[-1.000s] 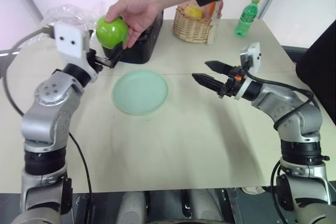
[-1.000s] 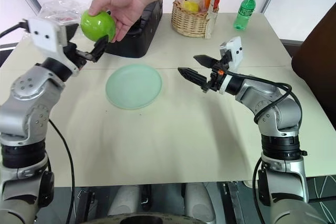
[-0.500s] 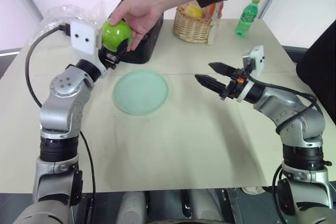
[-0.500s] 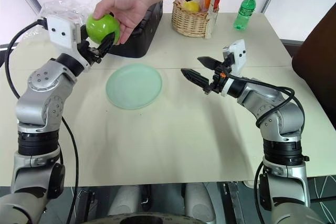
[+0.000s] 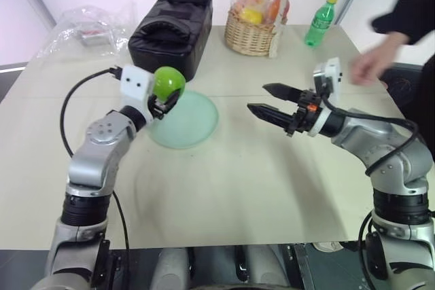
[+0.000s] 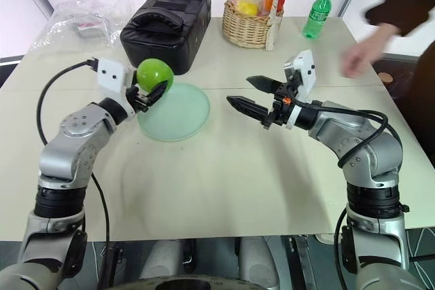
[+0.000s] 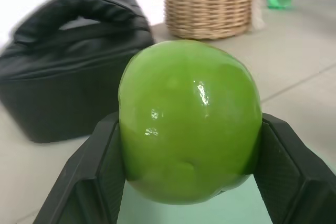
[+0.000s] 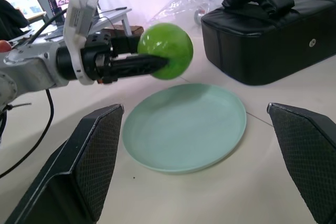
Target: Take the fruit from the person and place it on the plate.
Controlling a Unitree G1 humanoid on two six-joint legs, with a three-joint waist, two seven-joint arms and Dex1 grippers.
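My left end effector (image 5: 162,102) pinches a glossy green apple (image 5: 168,82) between its two black fingers (image 7: 100,177), one pressed against each side of the fruit. The apple hangs in the air above the far-left edge of the pale mint-green plate (image 5: 194,123), not touching it (my right wrist view shows clear space between the fruit and the plate surface). The plate lies flat on the beige counter (image 5: 231,188), between my two arms.

My right end effector (image 5: 266,102) hovers level over the counter to the right of the plate, well apart from it, its two black fingers (image 5: 280,89) spread wide with nothing between them. It points toward the plate and the apple.

At the far right of the scene, a person's hand (image 5: 367,66) in a black sleeve (image 5: 411,8) is up beyond the counter's edge, well apart from the apple and holding nothing that I can make out.

Along the far side of the counter, a black zippered bag with a handle (image 5: 170,25) stands just behind the plate. To its right is a wicker basket (image 5: 253,35) holding orange and yellow fruits in plastic wrap, and further right a green plastic bottle with a yellow cap (image 5: 320,22) stands upright. Crumpled clear plastic (image 5: 85,22) lies at the far left corner.
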